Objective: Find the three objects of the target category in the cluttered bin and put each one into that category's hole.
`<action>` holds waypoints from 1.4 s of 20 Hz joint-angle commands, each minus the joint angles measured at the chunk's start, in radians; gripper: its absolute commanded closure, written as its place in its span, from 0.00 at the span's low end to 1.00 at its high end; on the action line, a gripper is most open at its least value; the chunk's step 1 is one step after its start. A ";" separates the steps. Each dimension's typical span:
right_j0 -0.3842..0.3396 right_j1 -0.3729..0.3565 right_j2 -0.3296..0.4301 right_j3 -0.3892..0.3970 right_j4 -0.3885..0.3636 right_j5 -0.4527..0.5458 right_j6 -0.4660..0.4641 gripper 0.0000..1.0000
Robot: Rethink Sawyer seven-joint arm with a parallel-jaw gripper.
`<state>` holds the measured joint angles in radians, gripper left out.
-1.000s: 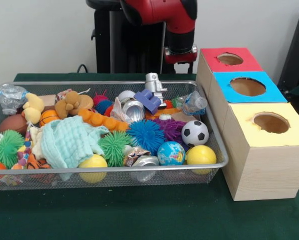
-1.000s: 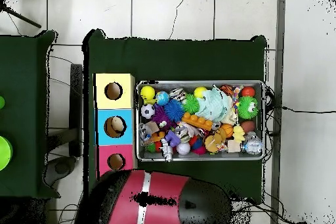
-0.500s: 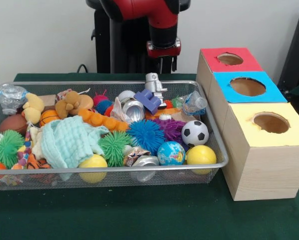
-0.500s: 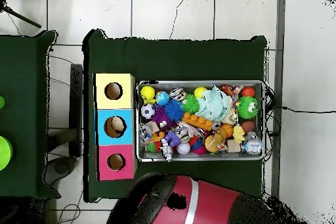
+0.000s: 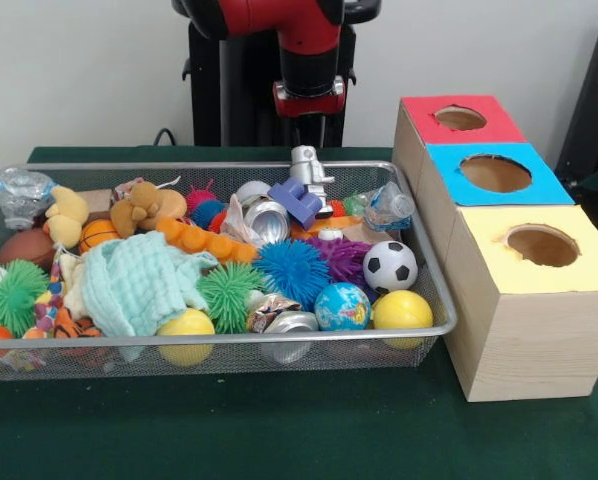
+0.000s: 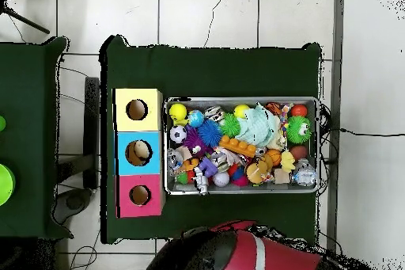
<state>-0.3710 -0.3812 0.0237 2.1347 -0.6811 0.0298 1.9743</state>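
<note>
Tool (image 5: 320, 130) hangs off my red and black arm (image 5: 307, 45) behind the bin's far rim, above the tabletop (image 5: 229, 425), not touching anything; can't tell if it's apart or together, tips are dark against the black pedestal. Nothing held that I can see.

Nearest below it, inside the wire bin (image 5: 279, 336) at the far rim: silver robot figure (image 5: 306, 165), blue block (image 5: 296, 201), crushed can (image 5: 268, 221), clear plastic bottle (image 5: 388, 205). Mid-bin: orange segmented toy (image 5: 204, 241), blue spiky ball (image 5: 292, 270), purple spiky ball (image 5: 343, 260), soccer ball (image 5: 390, 265), green spiky ball (image 5: 231, 290), mint cloth (image 5: 134, 285). Along the near rim: globe ball (image 5: 341, 306) w/ yellow ball (image 5: 402, 311) just beside it, 2nd yellow ball (image 5: 186, 325), 2nd can (image 5: 290, 324). Far end of bin: brown plush (image 5: 145, 208), yellow plush (image 5: 67, 215), basketball (image 5: 97, 234), another green spiky ball (image 5: 15, 293).

Beside the bin, at the tabletop's edge, 3 wooden boxes in a row, each w/ a round hole on top: red box (image 5: 456, 120), blue box (image 5: 491, 173), yellow box (image 5: 539, 250). Overhead view shows sth pale inside the blue box's hole (image 6: 139, 152); can't tell what.
</note>
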 commanded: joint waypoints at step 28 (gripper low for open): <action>-0.200 -0.158 0.466 -0.318 -0.051 0.621 -0.298 0.00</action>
<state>-0.5485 -0.4911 0.3506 1.9534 -0.7342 0.5066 1.9741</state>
